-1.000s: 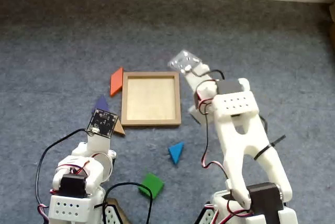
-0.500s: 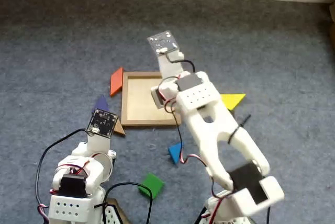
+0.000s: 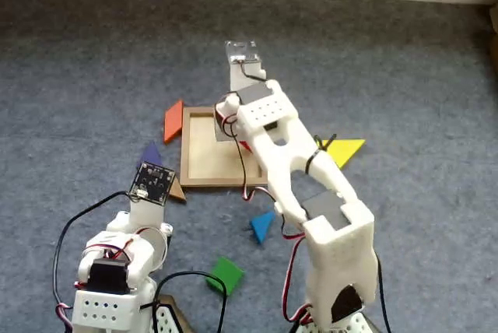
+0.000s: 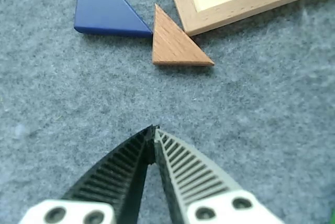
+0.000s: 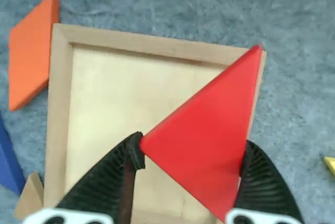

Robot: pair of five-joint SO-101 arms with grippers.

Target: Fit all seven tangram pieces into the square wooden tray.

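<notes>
Right hand point(image 5: 191, 150) clamps the red triangle point(image 5: 209, 136) above the tray point(image 5: 60, 103), one tip past its rim. Placement looks under way; next it needs turning and lowering so its edges seat in a tray corner. Left hand point(image 4: 154, 135), closed on nothing, hangs beside the tray.

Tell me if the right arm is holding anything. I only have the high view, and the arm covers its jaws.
Observer: Yes. The right jaws are shut on a red triangle, held over the wooden tray.
Operator: Left jaws open?
Observer: No. The left jaws are shut on nothing, over carpet.
Operator: What's half hidden under the left arm's camera board?
Observer: A brown triangle, flat on the carpet just outside the tray's corner, right beside the blue triangle.
</notes>
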